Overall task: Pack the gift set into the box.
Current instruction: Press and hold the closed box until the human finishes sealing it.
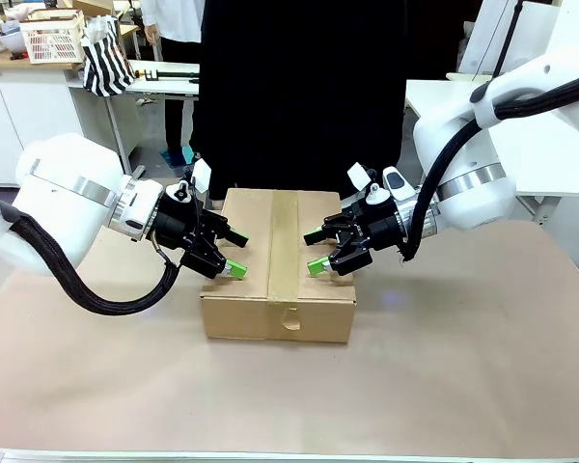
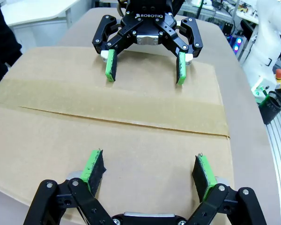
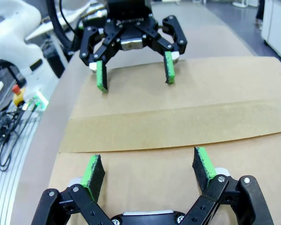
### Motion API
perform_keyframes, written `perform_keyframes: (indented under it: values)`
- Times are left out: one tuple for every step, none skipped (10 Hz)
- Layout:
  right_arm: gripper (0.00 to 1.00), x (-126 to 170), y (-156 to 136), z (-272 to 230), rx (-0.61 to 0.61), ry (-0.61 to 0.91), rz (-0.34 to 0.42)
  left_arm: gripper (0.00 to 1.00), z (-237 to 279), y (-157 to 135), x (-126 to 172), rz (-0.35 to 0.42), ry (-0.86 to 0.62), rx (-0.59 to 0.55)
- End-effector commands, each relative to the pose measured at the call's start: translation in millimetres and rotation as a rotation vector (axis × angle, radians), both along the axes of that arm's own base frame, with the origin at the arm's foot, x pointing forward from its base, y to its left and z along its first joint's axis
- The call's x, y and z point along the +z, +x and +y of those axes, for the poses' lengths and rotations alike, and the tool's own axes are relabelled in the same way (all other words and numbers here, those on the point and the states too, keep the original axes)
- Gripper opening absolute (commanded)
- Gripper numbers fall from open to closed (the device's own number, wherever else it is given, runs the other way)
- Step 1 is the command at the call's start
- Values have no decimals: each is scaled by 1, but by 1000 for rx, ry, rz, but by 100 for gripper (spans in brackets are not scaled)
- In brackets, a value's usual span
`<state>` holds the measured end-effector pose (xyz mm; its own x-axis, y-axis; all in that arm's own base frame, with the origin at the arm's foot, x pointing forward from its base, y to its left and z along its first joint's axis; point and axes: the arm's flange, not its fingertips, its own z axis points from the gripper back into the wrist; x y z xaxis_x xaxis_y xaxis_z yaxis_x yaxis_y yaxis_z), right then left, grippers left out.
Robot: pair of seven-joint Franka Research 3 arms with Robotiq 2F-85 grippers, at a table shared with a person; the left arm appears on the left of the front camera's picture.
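Facing each other across the box (image 1: 278, 262), the left tool (image 1: 229, 253) and right tool (image 1: 320, 252) hung over its top in the front view, each with fingers spread wide and holding nothing. The box sat near the middle of the surface (image 1: 463, 367), toward its far edge, flaps down and a tape strip along the centre seam. A person in black stood just behind it.

From the left wrist, the left tool (image 2: 149, 172) was spread over the near flap while the right tool (image 2: 145, 66) hovered over the far one, green pads (image 2: 111, 63) close to the cardboard; whether they touched, I could not tell.

From the right wrist, the right tool (image 3: 149, 169) gaped over its own flap, with the left tool (image 3: 134, 70) opposite.

With the box already closed, the risks looked like these: both tools pressing down unevenly could dent the flaps or split the seam, and a push from one side alone could slide the box toward the far edge and the person.
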<state>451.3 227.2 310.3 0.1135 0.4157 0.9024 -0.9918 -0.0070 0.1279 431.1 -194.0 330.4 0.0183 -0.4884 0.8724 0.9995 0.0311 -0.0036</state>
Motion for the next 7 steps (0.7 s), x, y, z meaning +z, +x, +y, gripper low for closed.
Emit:
perform_keyframes:
  values:
    - [100,-2,0,0,-4,-4,2,100,1,-1,-2,2,5,-4]
    - [100,0,0,0,0,0,0,100,0,0,0,0,0,0]
    - [100,23,0,5,12,98,191,100,-16,6,20,135,-125,-81]
    - [100,52,-13,-2,-37,47,270,100,-17,-3,50,221,-210,-143]
    - [100,81,-35,-17,-82,-44,314,100,-1,-16,78,283,-206,-119]
    - [100,105,-57,-41,-218,-108,395,100,23,-33,100,358,-199,-76]
    - [100,124,-77,-81,-358,-116,450,100,55,-51,117,466,-175,-14]
